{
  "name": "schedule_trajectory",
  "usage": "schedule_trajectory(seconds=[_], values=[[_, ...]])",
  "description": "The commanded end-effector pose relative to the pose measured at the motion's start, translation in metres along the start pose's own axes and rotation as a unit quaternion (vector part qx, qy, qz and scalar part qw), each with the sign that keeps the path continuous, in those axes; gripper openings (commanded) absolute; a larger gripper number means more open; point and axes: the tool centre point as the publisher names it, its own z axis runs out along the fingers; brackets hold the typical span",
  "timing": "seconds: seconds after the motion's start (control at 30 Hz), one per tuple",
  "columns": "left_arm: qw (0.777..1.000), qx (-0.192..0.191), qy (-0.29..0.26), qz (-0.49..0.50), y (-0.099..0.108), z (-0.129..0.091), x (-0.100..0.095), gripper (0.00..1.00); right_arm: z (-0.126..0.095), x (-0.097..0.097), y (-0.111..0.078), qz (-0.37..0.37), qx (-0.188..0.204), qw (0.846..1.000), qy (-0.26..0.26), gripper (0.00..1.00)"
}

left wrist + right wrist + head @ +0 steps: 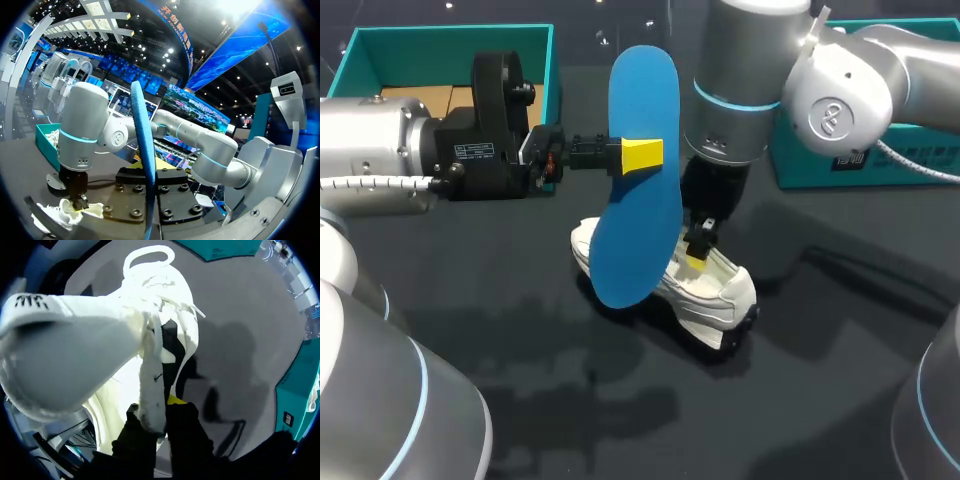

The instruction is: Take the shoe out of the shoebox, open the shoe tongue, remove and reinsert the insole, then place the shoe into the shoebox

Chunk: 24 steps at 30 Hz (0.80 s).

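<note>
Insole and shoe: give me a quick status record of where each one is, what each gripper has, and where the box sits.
insole: blue, out of the shoe, held upright above it
left gripper: shut on insole at its middle
shoe: white, lying on the table, below the insole
right gripper: down at the shoe's opening, shut on a white flap there, likely the tongue
shoebox: teal, open, at the far left of the table, no shoe inside
step: insole removed, not yet reinserted

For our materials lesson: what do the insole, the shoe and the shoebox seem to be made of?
Insole: likely foam, matte blue, thin and even.
Shoe: white textile upper, possibly mesh, with woven laces, matte.
Shoebox: probably cardboard, teal walls, plain brown floor inside.
</note>
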Motion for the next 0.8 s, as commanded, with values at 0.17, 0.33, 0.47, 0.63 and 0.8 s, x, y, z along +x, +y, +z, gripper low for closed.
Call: schedule_trajectory(seconds=[0.17,0.33,0.47,0.63,0.8], values=[[1.0,0.003,-0.002,0.0,0.0,0.005,0.002,0.0,-0.002,0.011,0.001,0.208,-0.044,0.977,0.004,0.0],[1.0,0.003,-0.002,0.0,0.0,0.005,0.002,0.0,-0.001,0.015,-0.001,0.296,-0.073,0.952,0.013,0.0],[1.0,0.003,-0.002,0.0,0.0,0.005,0.002,0.0,0.003,0.016,-0.004,0.337,-0.092,0.937,0.014,0.0],[1.0,0.003,-0.002,0.0,0.0,0.005,0.002,0.0,0.013,0.012,-0.009,0.379,-0.113,0.918,0.019,0.0],[1.0,0.003,-0.002,0.0,0.0,0.005,0.002,0.0,0.02,0.009,-0.008,0.401,-0.114,0.908,0.024,0.0]])
